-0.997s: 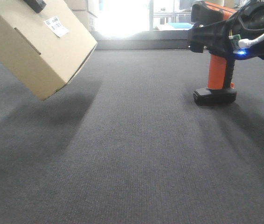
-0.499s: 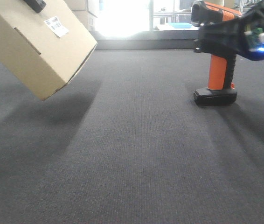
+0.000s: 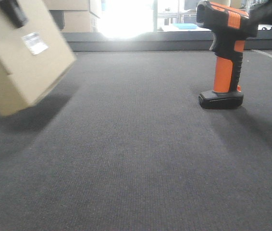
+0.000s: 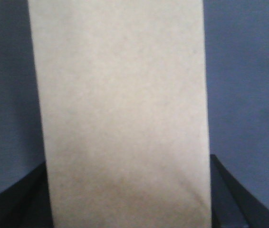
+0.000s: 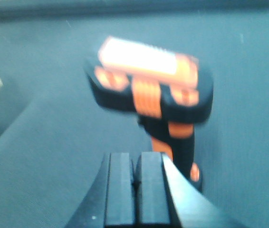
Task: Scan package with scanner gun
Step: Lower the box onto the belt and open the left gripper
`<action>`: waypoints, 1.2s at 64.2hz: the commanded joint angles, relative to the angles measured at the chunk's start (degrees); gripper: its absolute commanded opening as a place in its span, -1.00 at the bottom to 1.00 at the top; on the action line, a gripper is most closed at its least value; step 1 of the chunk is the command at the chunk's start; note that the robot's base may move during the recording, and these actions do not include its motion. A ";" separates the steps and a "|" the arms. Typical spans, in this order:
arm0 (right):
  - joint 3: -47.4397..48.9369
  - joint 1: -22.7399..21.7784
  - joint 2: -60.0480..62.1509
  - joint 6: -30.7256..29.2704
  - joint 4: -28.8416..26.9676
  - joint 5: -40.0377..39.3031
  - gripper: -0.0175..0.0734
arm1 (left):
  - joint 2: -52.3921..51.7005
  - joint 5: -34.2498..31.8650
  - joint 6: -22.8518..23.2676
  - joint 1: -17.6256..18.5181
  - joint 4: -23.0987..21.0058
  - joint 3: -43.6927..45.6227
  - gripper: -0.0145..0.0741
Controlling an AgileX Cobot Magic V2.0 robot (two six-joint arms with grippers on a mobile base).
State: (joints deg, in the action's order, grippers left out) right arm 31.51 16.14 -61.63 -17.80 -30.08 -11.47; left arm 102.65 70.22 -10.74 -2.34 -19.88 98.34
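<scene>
Dark grey carpet, glaring window, stacked cardboard boxes behind.

package cut off left (motion-blurred) | scanner gun blurred

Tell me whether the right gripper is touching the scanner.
Apart. The right wrist view shows the gripper shut, with the scanner beyond its fingertips; in the front view the scanner stands alone.

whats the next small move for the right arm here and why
Probably keep drawing the right gripper back from the scanner gun: its jaws are shut and empty behind the gun, which stands free on its foot, while the left gripper holds the package tilted up.
</scene>
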 commanded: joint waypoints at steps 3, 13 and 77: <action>-0.28 -0.56 6.79 -3.76 0.44 1.04 -0.95 | -1.70 -0.26 2.01 0.45 5.57 2.55 -0.92; -0.28 -2.66 13.52 -7.97 0.44 2.86 -0.95 | -1.70 -0.26 2.22 0.45 12.60 3.05 -0.92; -0.28 -15.46 22.94 -10.32 4.30 13.44 -0.95 | 3.21 -0.26 3.45 0.35 18.94 2.94 0.54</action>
State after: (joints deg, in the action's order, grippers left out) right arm 31.42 0.88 -39.00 -27.77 -26.25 2.75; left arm 107.52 70.22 -7.81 -2.20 -1.40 100.83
